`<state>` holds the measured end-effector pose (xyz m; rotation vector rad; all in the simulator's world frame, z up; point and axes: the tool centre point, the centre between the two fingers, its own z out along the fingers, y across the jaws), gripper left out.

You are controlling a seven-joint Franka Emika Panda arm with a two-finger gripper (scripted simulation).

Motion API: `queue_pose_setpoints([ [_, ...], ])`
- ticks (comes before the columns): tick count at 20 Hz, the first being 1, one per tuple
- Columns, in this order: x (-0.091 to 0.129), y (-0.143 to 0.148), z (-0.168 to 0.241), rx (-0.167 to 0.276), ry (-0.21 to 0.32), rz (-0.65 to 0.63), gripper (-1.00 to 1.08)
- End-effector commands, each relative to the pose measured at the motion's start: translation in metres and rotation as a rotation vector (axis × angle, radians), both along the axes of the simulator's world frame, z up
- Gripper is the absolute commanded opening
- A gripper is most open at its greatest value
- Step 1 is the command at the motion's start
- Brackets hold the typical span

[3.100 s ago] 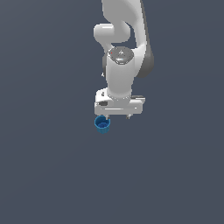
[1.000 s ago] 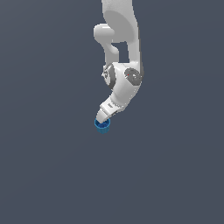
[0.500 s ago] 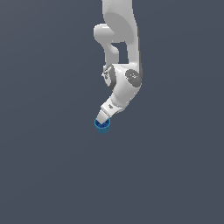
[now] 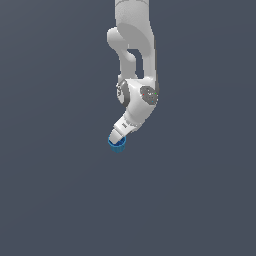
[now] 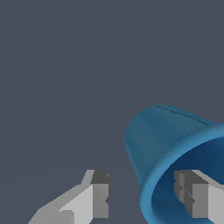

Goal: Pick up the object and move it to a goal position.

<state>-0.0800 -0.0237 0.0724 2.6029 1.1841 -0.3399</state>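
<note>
hand straddles cup rim | open floor all round

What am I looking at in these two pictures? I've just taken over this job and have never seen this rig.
This is a simulator's render of one white robot arm. The exterior view shows it reaching down over a plain grey surface, its gripper on a small blue cup. The other picture comes from a camera on the wrist, looking past the gripper. There, one finger sits inside the cup's hollow, the other outside its wall, with a gap left. So the fingers straddle the rim, not yet closed. Nothing else is visible.
</note>
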Motion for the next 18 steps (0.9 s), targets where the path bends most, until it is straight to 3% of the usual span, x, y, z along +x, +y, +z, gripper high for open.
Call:
queue_pose_setpoints([
  [1,0.000,-0.001,-0.001,0.000,-0.001,0.001,-1.00],
  [18,-0.002,-0.006,0.011,0.000,-0.002,0.000,-1.00],
])
